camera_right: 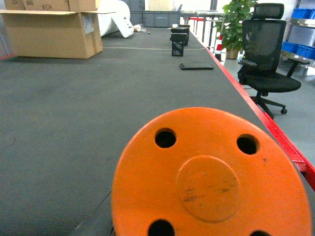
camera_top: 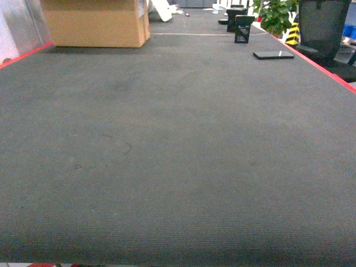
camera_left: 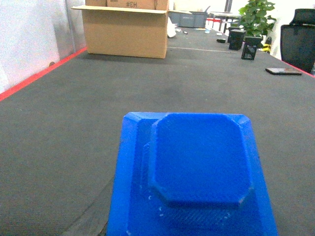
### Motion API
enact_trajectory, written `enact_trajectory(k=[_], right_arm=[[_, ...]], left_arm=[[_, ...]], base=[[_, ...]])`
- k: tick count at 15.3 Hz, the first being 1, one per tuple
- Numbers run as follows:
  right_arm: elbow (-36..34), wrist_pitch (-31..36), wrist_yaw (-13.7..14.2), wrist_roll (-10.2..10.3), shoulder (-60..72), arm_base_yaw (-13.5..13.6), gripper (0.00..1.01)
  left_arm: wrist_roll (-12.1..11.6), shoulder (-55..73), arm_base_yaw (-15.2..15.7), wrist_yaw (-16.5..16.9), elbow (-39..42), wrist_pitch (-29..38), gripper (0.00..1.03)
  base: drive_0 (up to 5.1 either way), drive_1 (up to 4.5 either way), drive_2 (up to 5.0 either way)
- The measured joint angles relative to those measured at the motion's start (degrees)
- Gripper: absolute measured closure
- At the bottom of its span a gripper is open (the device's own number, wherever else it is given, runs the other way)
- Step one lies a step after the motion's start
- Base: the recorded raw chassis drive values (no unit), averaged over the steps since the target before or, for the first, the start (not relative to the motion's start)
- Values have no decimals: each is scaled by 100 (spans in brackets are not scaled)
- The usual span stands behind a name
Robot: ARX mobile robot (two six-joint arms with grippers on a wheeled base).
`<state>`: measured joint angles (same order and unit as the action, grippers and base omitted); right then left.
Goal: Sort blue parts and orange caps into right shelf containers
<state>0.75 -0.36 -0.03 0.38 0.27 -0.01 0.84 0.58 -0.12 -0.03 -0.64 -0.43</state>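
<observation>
Head view: a wide dark grey table (camera_top: 178, 156) with a red edge fills the frame. A brown cardboard box (camera_top: 95, 22) stands at the upper left, a black phone (camera_top: 273, 54) lies flat at the upper right, and small black stands (camera_top: 243, 28) sit beyond it near a potted plant (camera_top: 277, 15). Neither arm, nor any fingers, nor any blue or orange piece shows in this view.

Left wrist view: a blue part (camera_left: 194, 172) fills the lower centre of the frame, very close to the lens, a flat slab with a raised octagonal boss on top. It sits at the camera's foot, where the fingers would be, but only part of one grey finger is visible, so whether they are closed on it or how wide they stand cannot be told. The camera looks nearly level along the table toward the open cardboard box (camera_left: 127, 29) at upper left, so the wrist is low and roughly horizontal.

Right wrist view: an orange cap (camera_right: 211, 177) fills the lower centre and right, a round disc face with a raised middle circle and several round holes near its rim. It too blocks the place of the fingers; only part of one grey finger is seen, and their opening or hold cannot be told. The view runs level along the table toward the phone (camera_right: 196, 66); a black office chair (camera_right: 266, 59) stands off the table's red edge at upper right.
</observation>
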Motion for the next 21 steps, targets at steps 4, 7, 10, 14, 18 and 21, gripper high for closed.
enact_trajectory(k=[4, 7, 10, 14, 18, 21], right_arm=[[0, 0, 0, 0, 0, 0, 57], [0, 0, 2, 0, 0, 0, 57], [0, 0, 2, 0, 0, 0, 57], [0, 0, 0, 0, 0, 0, 57], [0, 0, -2, 0, 0, 0, 57], [0, 0, 0, 0, 0, 0, 57]], left_arm=[[0, 0, 0, 0, 0, 0, 61], [0, 0, 0, 0, 0, 0, 61], [0, 0, 0, 0, 0, 0, 61], [0, 0, 0, 0, 0, 0, 61], [0, 0, 9, -11, 0, 0, 61], [0, 0, 9, 0, 0, 0, 61]], base=[[0, 0, 0], [0, 0, 0], [0, 0, 0], [-33, -33, -33], [-130, -130, -130], [-178, -178, -178]])
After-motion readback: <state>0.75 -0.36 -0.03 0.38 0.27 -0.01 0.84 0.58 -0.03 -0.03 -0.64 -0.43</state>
